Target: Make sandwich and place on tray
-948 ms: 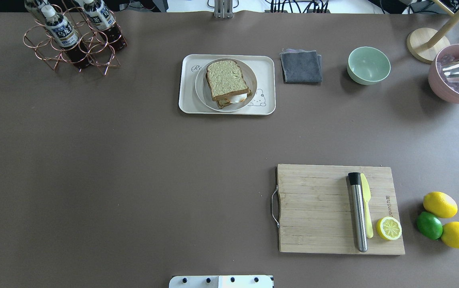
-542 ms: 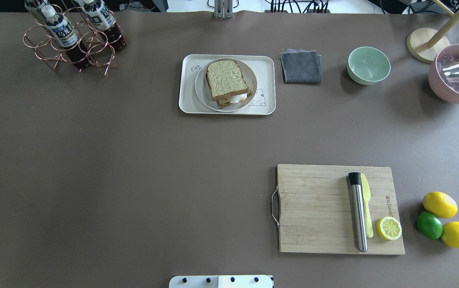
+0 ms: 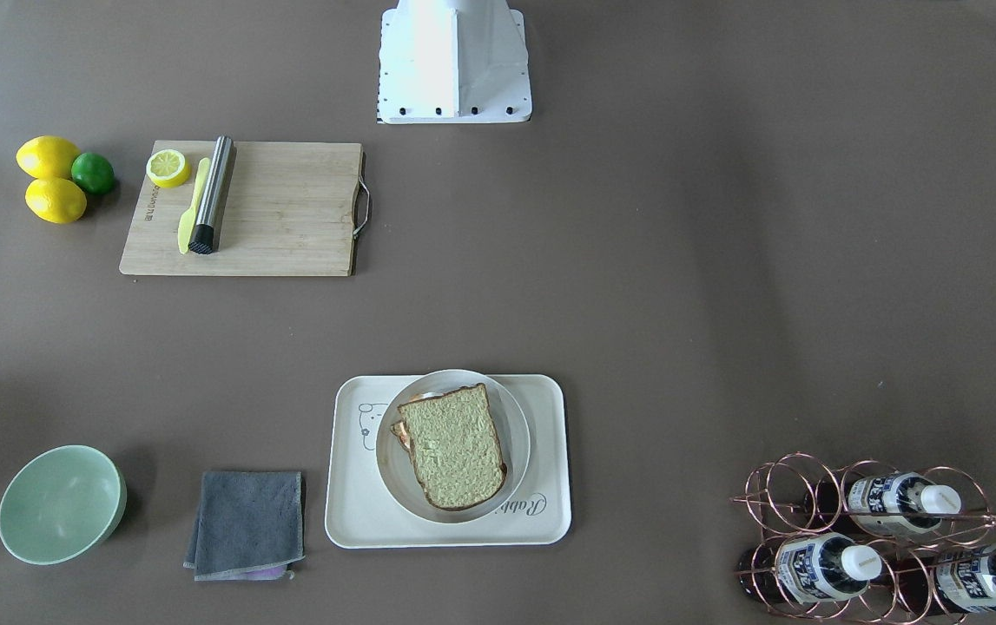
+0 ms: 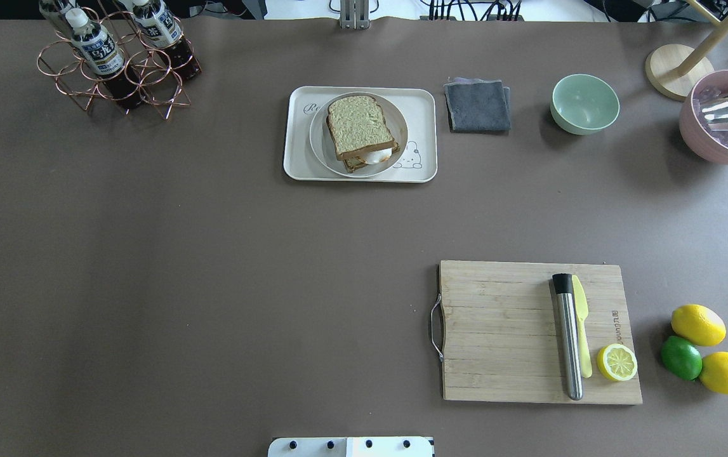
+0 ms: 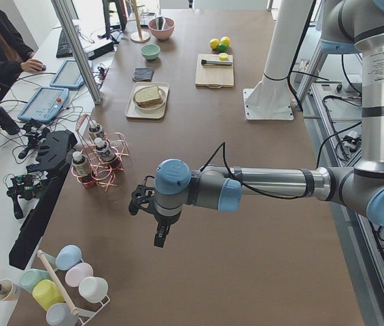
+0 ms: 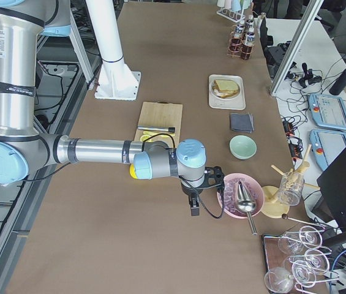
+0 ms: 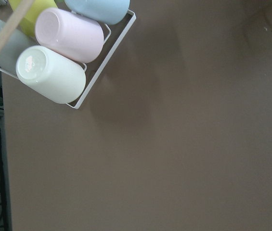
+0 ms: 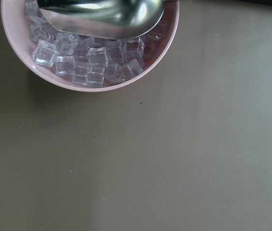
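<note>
While the sandwich (image 4: pixel 360 127) stays plated on the tray (image 4: pixel 424 101), left claw (image 5: pixel 159 236) and right claw (image 6: pixel 194 208) openings cannot be told

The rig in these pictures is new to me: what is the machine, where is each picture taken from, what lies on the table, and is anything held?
It is a robot with two arms at a brown table. Two pictures look down on the table, one from behind the robot and one facing it. Two are shot from the table's ends. They show the left gripper and the right gripper hanging above the table. Nothing seems held, and open or shut cannot be told. Two come from cameras on the wrists and show cups and a pink bowl of ice.

On the table, the sandwich sits on a round plate on the cream tray. There is also a cutting board with a half lemon, plus a lime, a grey cloth, a green bowl and racked bottles.
</note>
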